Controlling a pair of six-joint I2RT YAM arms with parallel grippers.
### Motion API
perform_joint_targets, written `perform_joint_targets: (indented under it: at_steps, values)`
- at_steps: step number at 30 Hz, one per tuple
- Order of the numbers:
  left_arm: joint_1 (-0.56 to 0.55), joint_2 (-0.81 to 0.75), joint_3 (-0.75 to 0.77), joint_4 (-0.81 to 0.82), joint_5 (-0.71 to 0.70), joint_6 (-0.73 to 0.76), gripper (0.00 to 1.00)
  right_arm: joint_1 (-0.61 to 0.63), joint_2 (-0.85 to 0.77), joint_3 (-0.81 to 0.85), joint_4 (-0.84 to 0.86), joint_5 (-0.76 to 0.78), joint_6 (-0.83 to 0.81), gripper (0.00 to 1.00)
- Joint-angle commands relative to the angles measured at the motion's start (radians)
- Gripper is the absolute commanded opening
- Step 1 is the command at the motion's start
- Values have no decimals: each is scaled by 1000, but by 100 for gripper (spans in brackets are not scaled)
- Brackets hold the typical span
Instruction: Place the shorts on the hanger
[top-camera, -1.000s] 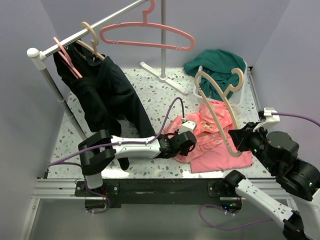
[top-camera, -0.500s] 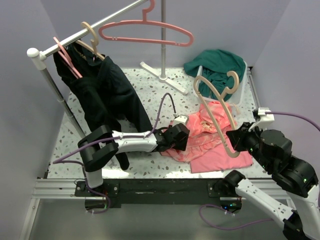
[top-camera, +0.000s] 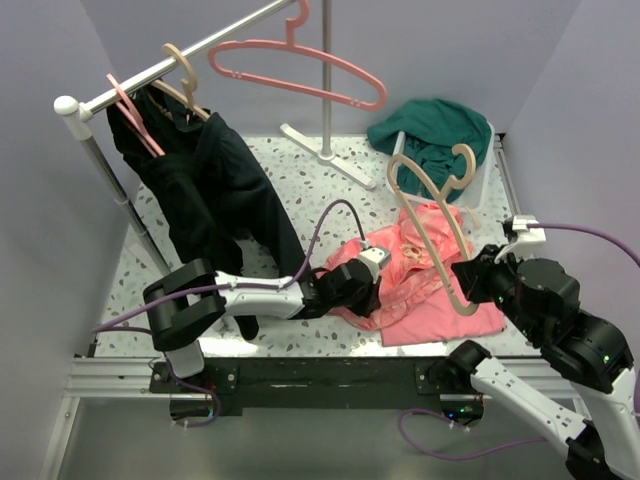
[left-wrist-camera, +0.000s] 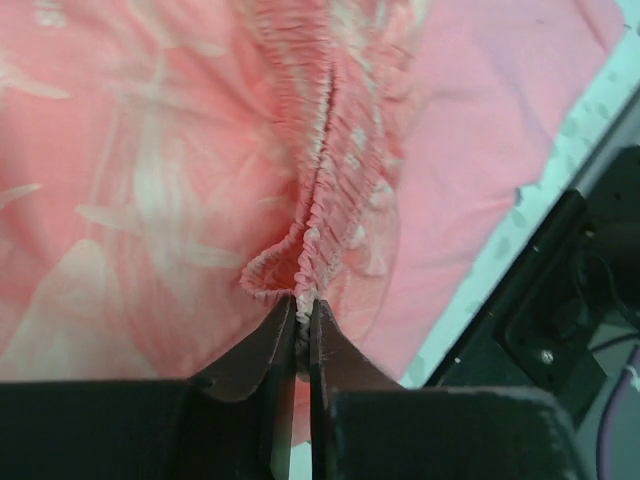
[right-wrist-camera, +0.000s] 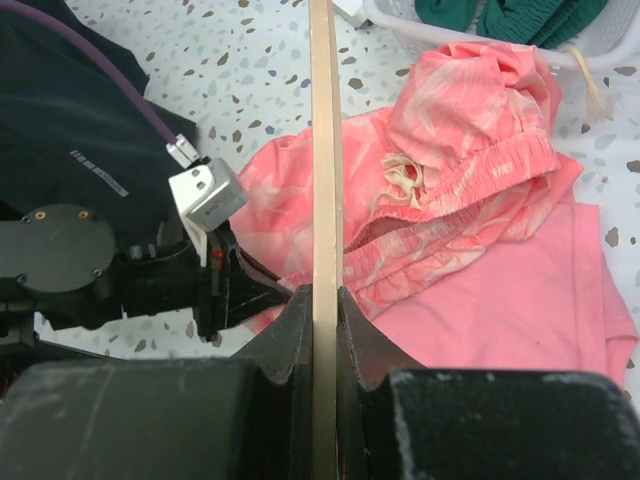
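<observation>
Found the shorts crumpled on the surface close to its near edge, right of the middle, partly overlying a plain pink cloth

Noted left jaws closed almost to touching on a raised fold of the elastic waistband, with fabric pinched between the tips. Judged the waistband chosen as the firmest edge, best suited to lifting and spreading so floppy a garment

Noted right jaws clamped tight on a straight limb of the hanger, near its lower end. Saw the hanger held clear above the shorts, its upper end reaching toward the white basket and teal garment at the far right corner

Judged the hanger kept aloft and close by for a short carry of the shorts onto its bar

Recorded the shorts as not yet on the hanger, with no part draped over any limb

Flagged a narrow pinch and likely slippage of the waistband on lifting. Flagged also a possible drag of the plain cloth beneath
</observation>
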Motion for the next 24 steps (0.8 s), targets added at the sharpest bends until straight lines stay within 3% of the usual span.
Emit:
perform_joint_targets:
  at_steps: [1,5,7,8,10,11,17,19,24]
  values:
    - [-95,-77,-34,116,87,176,10,3,7,1,41,20,4,0]
    - [-189,-73,-22,-23,73,313,13,3,7,-4,38,25,4,0]
    - [-236,-59,-31,-71,50,361,25,1,8,-5,37,25,6,0]
    - [-252,-53,-34,-103,15,364,41,3,8,-7,38,25,6,0]
    - [-275,-47,-52,-150,-5,347,51,3,8,-16,41,25,7,0]
    - [-276,-48,-57,-166,-64,326,60,3,10,-19,41,23,6,0]
    - [-276,-143,-65,-185,-220,62,64,3,13,-33,50,23,13,0]
    - [-278,-157,-33,-249,-290,-76,54,3,15,-33,51,23,15,0]
    - [-276,-203,0,-268,-312,-230,50,3,11,-31,50,22,16,0]
